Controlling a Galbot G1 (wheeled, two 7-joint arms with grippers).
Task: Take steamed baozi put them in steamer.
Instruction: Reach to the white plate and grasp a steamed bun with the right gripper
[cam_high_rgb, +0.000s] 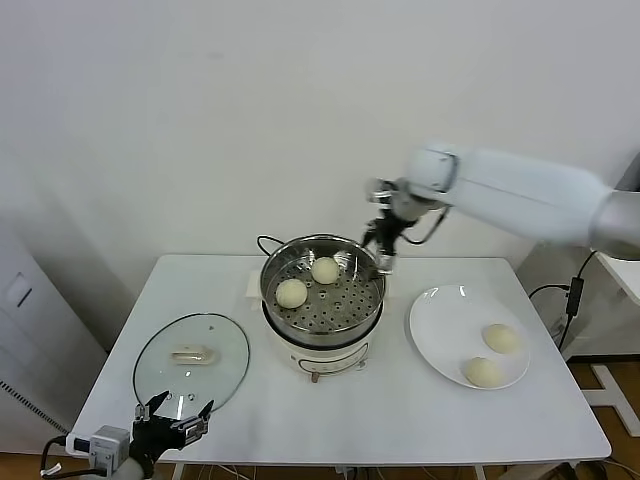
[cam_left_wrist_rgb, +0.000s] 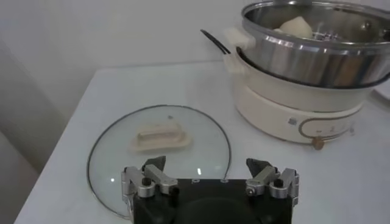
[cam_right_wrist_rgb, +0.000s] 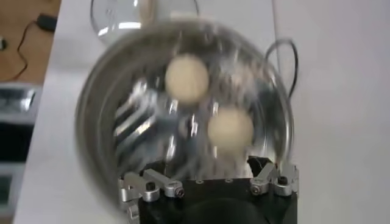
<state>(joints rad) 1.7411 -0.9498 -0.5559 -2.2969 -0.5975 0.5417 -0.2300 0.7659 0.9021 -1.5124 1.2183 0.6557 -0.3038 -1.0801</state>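
Note:
The steel steamer (cam_high_rgb: 275, 272) sits on its cream cooker base (cam_high_rgb: 320, 358) mid-table. Two pale baozi lie inside it, one at the left (cam_high_rgb: 291, 292) and one toward the back (cam_high_rgb: 325, 269); the right wrist view shows them too (cam_right_wrist_rgb: 187, 78) (cam_right_wrist_rgb: 230, 128). Two more baozi (cam_high_rgb: 499, 338) (cam_high_rgb: 484, 371) rest on the white plate (cam_high_rgb: 445, 320) to the right. My right gripper (cam_high_rgb: 383, 245) (cam_right_wrist_rgb: 206, 169) hangs open and empty above the steamer's back right rim. Open as well, my left gripper (cam_high_rgb: 172, 420) (cam_left_wrist_rgb: 206, 164) is parked at the table's front left, over the lid's near edge.
An oval glass lid (cam_high_rgb: 192, 360) (cam_left_wrist_rgb: 159, 152) with a cream handle lies flat at the front left. A black looped handle sticks out at the pot's back left. The left wrist view shows the steamer (cam_left_wrist_rgb: 317, 55) with a baozi (cam_left_wrist_rgb: 297, 25) peeking over its rim.

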